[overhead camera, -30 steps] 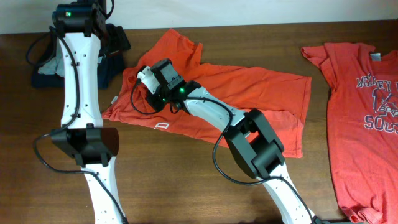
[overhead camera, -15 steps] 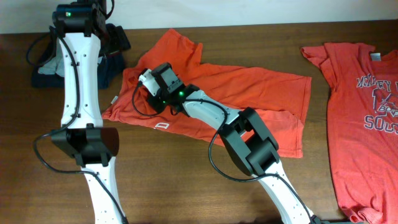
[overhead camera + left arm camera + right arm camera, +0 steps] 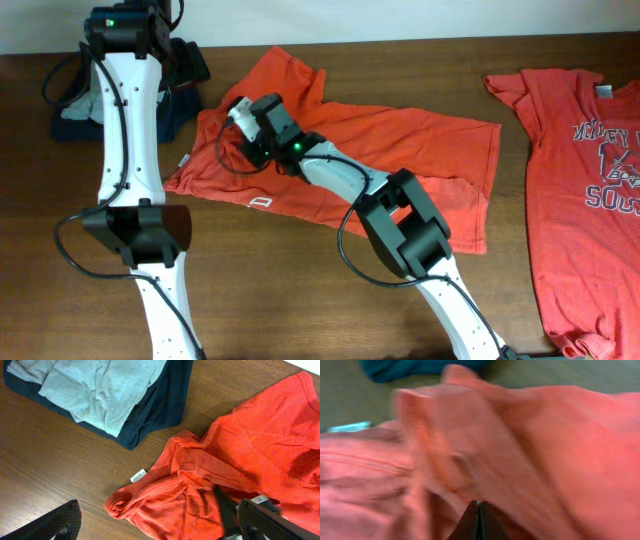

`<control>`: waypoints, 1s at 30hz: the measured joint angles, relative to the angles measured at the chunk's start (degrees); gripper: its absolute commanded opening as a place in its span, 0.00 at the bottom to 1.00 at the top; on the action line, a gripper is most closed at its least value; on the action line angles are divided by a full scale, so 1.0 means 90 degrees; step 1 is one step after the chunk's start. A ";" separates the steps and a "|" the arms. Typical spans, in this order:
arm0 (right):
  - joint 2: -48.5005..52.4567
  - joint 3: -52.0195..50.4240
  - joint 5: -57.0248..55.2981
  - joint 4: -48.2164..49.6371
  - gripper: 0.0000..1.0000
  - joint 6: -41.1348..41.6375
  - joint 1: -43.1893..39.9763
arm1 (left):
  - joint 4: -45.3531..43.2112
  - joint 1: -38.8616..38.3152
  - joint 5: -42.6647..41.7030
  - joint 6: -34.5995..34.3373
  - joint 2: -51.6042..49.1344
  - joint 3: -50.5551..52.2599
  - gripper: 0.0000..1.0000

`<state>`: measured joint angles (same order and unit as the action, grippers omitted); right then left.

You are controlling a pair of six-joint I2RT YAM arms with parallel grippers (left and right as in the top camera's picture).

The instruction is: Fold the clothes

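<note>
An orange-red T-shirt point(image 3: 400, 150) lies crumpled and partly doubled over at the table's middle. Its bunched left edge point(image 3: 165, 505) shows in the left wrist view. My right gripper point(image 3: 240, 112) is over the shirt's upper left part. Its jaws point(image 3: 478, 506) are shut, with blurred orange fabric lying loose beneath the tips. My left gripper point(image 3: 160, 530) hangs open above the shirt's left edge, fingers wide apart and holding nothing. A second orange-red T-shirt point(image 3: 585, 190) with white lettering lies flat at the far right.
A pile of dark navy and grey clothes point(image 3: 105, 390) sits at the back left, close to the shirt's left edge. A small white tag point(image 3: 138, 475) lies on the brown wooden table point(image 3: 300, 280). The left arm's column point(image 3: 135, 150) stands left of the shirt.
My right gripper has moved a little toward the back of the table over the shirt's upper left part. The left arm has stayed still.
</note>
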<state>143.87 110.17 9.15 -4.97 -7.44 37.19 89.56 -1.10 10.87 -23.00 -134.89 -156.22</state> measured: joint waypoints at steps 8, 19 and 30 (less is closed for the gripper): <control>0.0010 0.0080 -0.0401 0.0782 0.04 0.0002 -0.0529 | 0.0002 0.0000 -0.0002 0.0000 0.0000 0.0000 0.99; 0.0012 0.1727 -0.0002 -0.1940 0.08 0.0041 -0.1178 | 0.0000 0.0000 -0.0005 0.0000 0.0000 0.0000 0.99; 0.0010 0.1979 0.1175 -0.3135 0.04 0.0073 -0.0648 | 0.0000 0.0000 -0.0015 0.0000 0.0000 0.0000 0.99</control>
<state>143.96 127.98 19.73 -33.19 -6.79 31.35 89.56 -1.10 10.74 -23.00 -134.89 -156.22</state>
